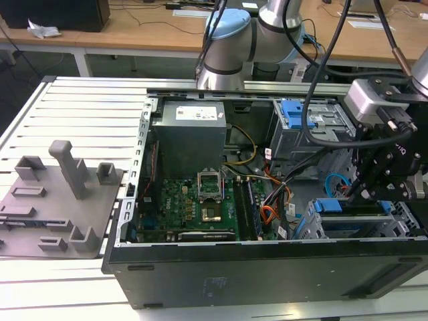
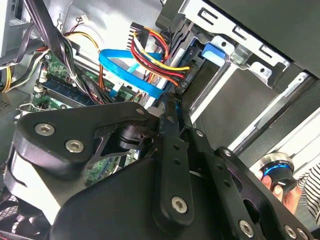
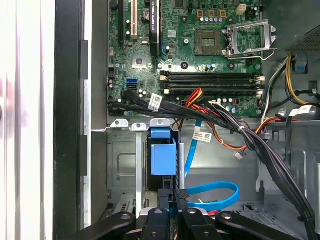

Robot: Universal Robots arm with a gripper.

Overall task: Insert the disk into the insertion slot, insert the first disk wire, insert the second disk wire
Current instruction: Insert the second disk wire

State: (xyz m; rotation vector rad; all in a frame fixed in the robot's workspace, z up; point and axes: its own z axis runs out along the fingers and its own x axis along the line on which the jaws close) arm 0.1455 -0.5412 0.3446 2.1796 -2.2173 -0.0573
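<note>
Exterior view, left to right: grey fixture plate (image 1: 57, 200) with upright blocks sits on the slatted desk (image 1: 80, 107) at the far left. Just beside it, the open PC case (image 1: 267, 267), with the power supply (image 1: 190, 137) at the back and the motherboard (image 1: 190, 204) in front of it. Orange/red/black strands of the first disk wire (image 1: 271, 214) run just right of the board. Further right, a grey cage with blue latch (image 1: 297, 124) at the back.

At the exterior view's right the insertion slot (image 1: 358, 224) sits at the case's front corner. The disk (image 1: 351, 206) is inside it, blue carrier edge showing at the top.

The tool (image 1: 364, 190) hangs directly above the disk's blue edge, arm (image 1: 231, 47) coming in from behind the case.

In the first wrist view the tool (image 3: 173, 195) fingers are pinched nearly together, tips at a dark plug just beside the second disk wire (image 3: 215, 197), which loops light blue on the cage floor. Whether the plug is actually clamped, cannot tell. The blue disk carrier tab (image 3: 163, 155) is right ahead of the tips.

In the second wrist view the tool (image 2: 172, 102) tips sit at the end of the second disk wire (image 2: 127, 70), next to the first disk wire (image 2: 157, 57) bundle.
</note>
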